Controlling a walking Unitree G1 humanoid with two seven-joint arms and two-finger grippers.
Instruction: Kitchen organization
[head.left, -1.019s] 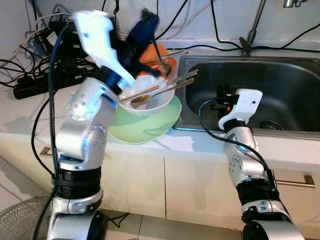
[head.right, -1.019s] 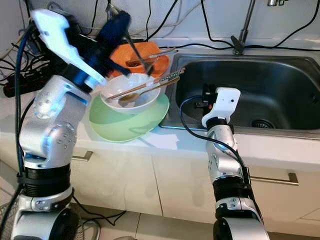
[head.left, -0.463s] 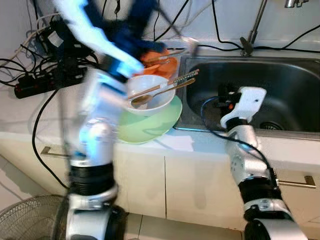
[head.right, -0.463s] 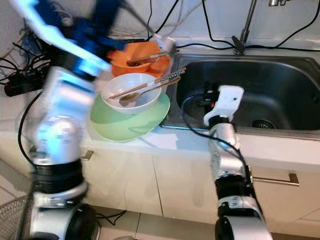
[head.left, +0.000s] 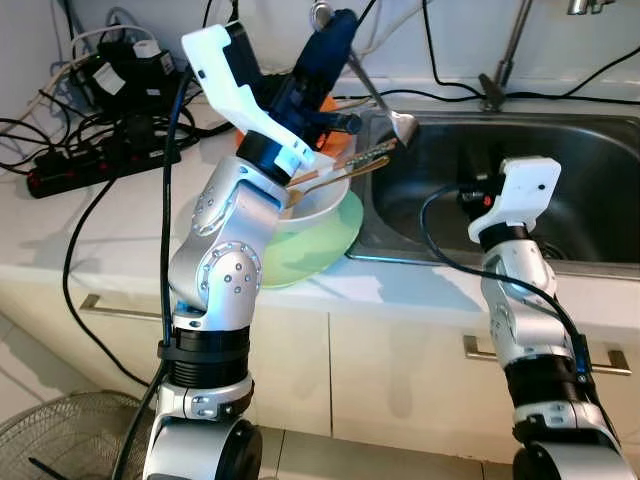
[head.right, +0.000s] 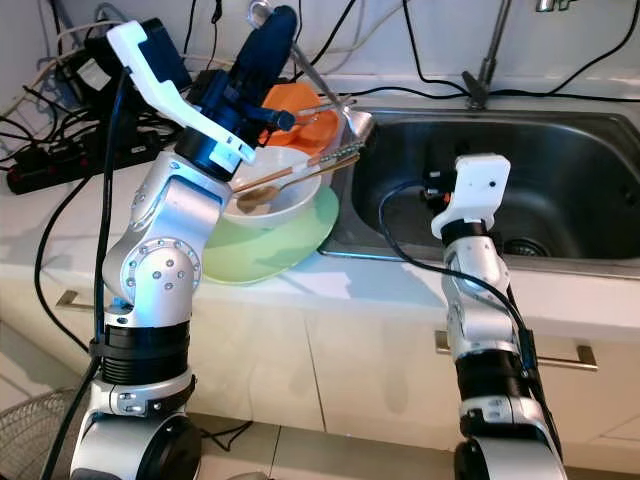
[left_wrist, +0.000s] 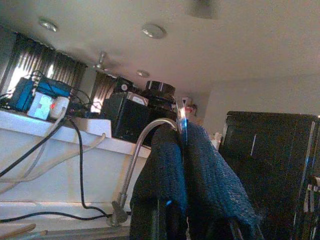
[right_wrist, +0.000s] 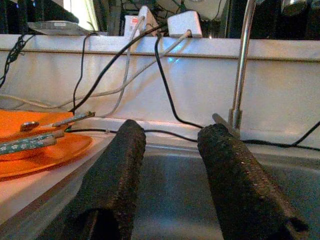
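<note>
A black power strip (head.left: 60, 175) with tangled cables lies at the counter's (head.left: 110, 235) back left corner; the white counter in front of it lies bare to the front edge. The left tool (head.left: 335, 35) is raised above the dishes, its two fingers closed tight on the handle of one shiny metal spoon (head.left: 385, 105), whose bowl hangs over the sink's left rim. Below sit three stacked round dishes: a pale green plate (head.left: 310, 250), a white bowl (head.left: 315, 200) holding two long utensils, and an orange dish (head.right: 300, 115) behind. The steel sink (head.left: 560, 180) gives a deep open basin. The right tool (right_wrist: 170, 175) hovers over it, fingers parted, gripping nothing.
</note>
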